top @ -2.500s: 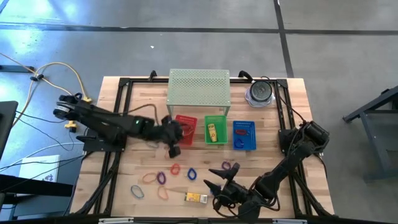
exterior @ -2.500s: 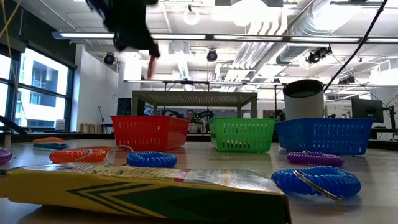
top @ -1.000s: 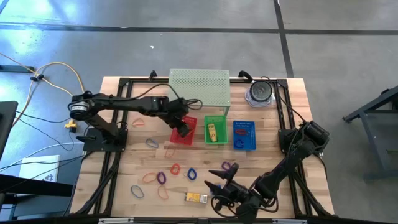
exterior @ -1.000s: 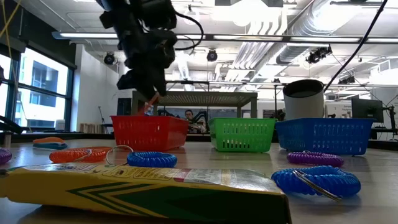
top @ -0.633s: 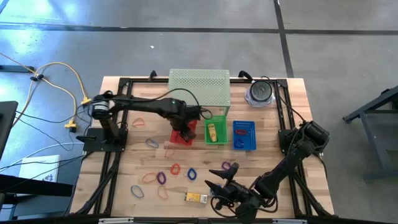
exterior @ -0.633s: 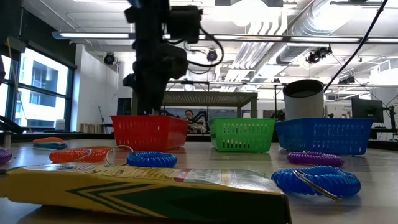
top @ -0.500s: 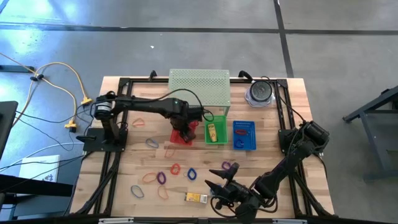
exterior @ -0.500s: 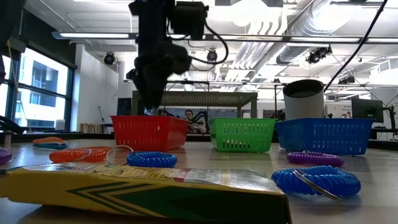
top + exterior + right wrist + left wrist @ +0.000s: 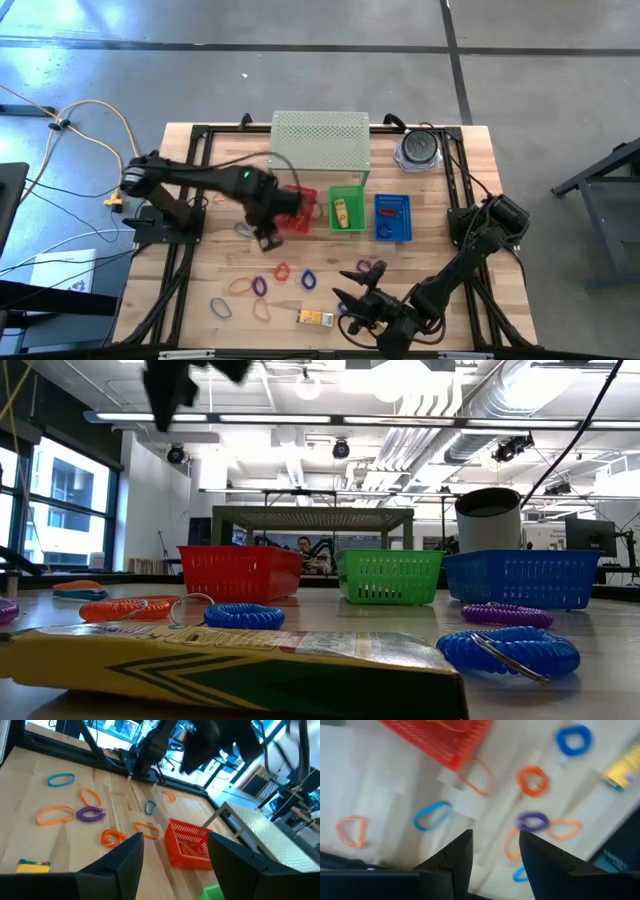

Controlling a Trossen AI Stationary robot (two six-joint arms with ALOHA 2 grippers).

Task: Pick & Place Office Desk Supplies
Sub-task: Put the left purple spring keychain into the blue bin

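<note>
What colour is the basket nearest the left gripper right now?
Red: the red basket sits beside the left gripper, clearest in the high view.

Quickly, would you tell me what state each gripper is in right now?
Left gripper: open, holding nothing.
Right gripper: open, holding nothing.

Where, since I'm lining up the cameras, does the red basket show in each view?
High view: red basket mid-table, leftmost of three baskets, partly under the left arm.
Low view: left of centre, far across the table.
Left wrist view: only one corner, far ahead of the fingers.
Right wrist view: ahead between the fingers.
Shared landmark: the green shelf behind it, in all but the left wrist view.
</note>
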